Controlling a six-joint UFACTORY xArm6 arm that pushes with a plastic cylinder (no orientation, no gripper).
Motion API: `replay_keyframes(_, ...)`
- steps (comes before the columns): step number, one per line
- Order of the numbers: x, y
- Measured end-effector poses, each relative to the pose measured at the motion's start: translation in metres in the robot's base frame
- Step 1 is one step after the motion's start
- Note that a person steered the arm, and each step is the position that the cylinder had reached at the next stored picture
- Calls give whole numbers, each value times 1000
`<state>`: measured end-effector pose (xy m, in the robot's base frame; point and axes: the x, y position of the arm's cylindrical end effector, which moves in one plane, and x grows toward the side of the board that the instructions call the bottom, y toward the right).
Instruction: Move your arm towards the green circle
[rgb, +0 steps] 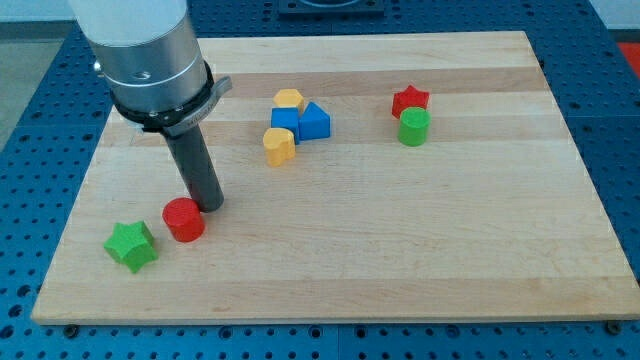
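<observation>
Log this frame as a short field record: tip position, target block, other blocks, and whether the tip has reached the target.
tip: my tip rests on the board, just right of the red cylinder
target: green circle, toward the view's upper right, touching the red star
near tip: green star, at the view's lower left
middle cluster: yellow hexagon, blue cube, blue triangle, yellow block
reached target: no, far apart

Red cylinder (184, 219) beside green star (131, 246)
</observation>
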<state>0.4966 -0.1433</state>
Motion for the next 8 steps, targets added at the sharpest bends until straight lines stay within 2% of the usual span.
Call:
replay_keyframes(3,44,0)
replay_keyframes(4,40,3)
replay_keyframes(5,20,41)
replay_keyframes(8,-41,211)
